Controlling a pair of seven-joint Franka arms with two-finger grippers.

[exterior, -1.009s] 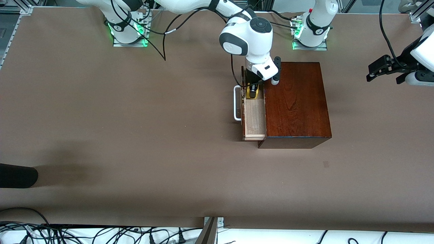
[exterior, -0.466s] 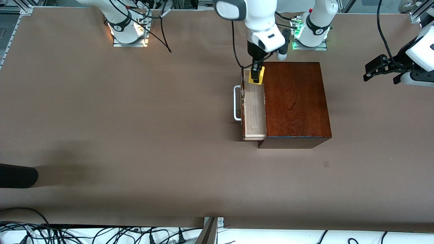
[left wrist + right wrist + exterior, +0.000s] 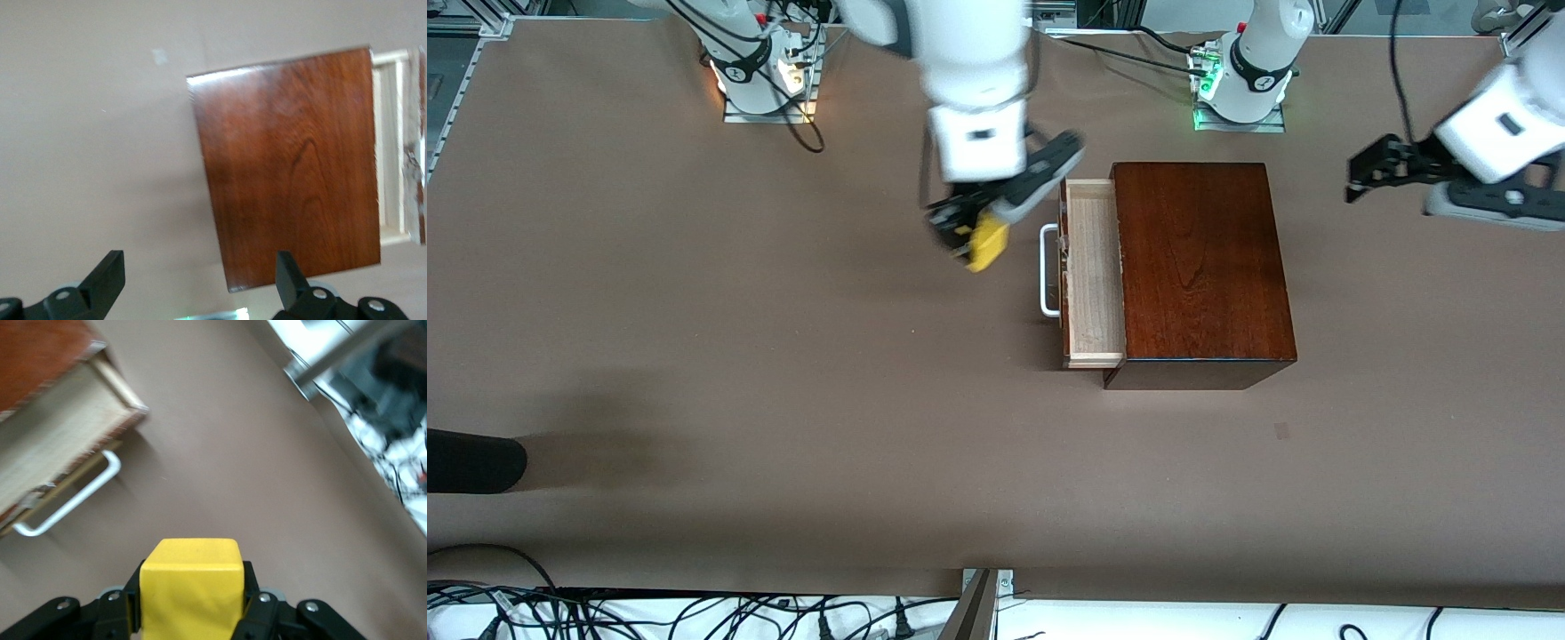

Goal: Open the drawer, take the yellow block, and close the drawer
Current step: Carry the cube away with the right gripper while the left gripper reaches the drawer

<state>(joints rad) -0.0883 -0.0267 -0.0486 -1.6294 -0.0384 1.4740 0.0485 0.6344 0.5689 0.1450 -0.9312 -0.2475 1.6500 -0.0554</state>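
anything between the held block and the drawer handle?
Nothing: bare table separates the block, in the right gripper, from the drawer handle; front view.

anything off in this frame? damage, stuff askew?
Nothing stands out. The drawer sits open and square in the wooden box. The right end effector holds the yellow block over bare table; the left end effector waits open.

Brown table (image 3: 783,356) carries the mahogany box (image 3: 1200,267) (drawer (image 3: 1092,267) open).

Right tool (image 3: 965,233) clamped; left tool (image 3: 1371,169) spread.
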